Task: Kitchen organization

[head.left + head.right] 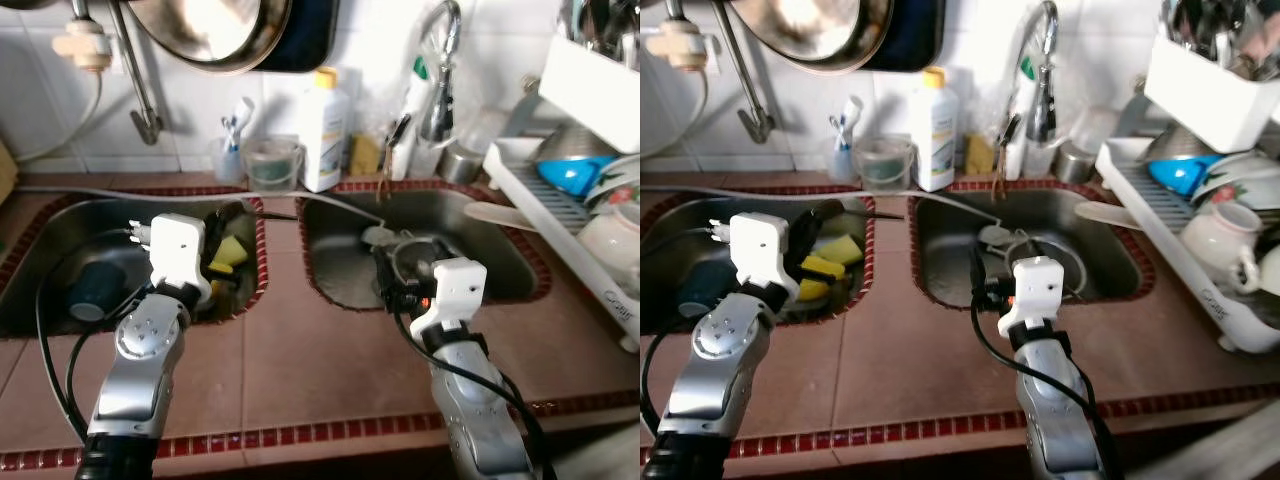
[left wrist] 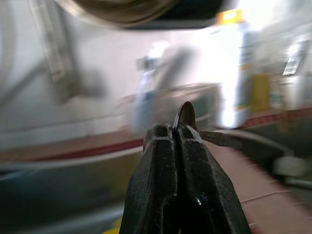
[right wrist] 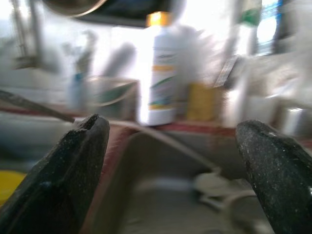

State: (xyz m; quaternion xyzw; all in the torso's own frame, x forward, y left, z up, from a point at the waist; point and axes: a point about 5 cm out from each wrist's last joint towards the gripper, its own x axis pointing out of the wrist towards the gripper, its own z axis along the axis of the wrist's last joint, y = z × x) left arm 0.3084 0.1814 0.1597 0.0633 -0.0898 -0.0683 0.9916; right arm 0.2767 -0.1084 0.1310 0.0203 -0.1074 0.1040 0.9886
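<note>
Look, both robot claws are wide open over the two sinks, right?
Not quite. Only the right claw is wide open, over the right sink. The left claw, over the left sink, is shut, its two black fingers pressed together with a thin metal utensil between them. The left wrist view shows it.

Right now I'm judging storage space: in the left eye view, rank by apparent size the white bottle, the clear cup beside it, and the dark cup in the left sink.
1. white bottle, tallest by far.
2 and 3. clear cup and dark cup look alike; the dark cup is nearer the camera, so unranked.
</note>
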